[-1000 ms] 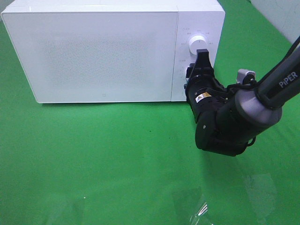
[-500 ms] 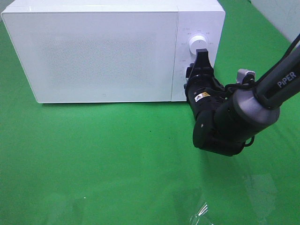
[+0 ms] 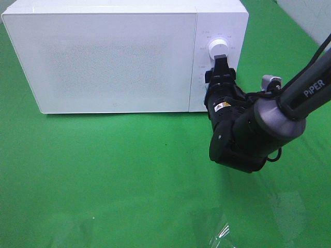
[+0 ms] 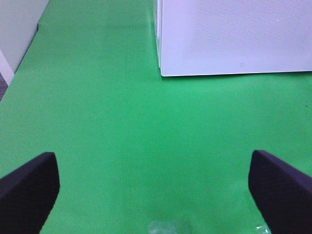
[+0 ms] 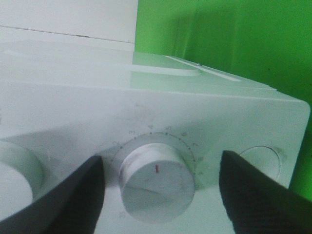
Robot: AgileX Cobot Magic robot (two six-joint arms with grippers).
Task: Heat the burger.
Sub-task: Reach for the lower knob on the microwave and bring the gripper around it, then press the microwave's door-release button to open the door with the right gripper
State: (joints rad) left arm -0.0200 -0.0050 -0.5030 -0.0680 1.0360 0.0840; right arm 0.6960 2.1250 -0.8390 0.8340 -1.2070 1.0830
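The burger is out of view. The white microwave point(image 3: 114, 57) stands at the back with its door shut. My right gripper point(image 3: 221, 66) is up against its control panel, just below the upper dial point(image 3: 217, 49). In the right wrist view the right gripper point(image 5: 158, 197) is open, and its dark fingers point(image 5: 73, 204) stand on either side of the lower dial point(image 5: 157, 178) with a gap on each side. My left gripper point(image 4: 153, 195) is open over bare green mat, short of the microwave's front corner point(image 4: 163, 73), and holds nothing.
Green mat point(image 3: 103, 175) covers the table in front of the microwave. A small clear shiny scrap point(image 3: 221, 233) lies near the front edge. A round button point(image 5: 263, 161) sits beside the lower dial. The right arm point(image 3: 269, 119) reaches in from the right.
The right gripper's jaws have spread wider at the lower dial, and the right arm's wrist has shifted slightly left. The microwave has not moved.
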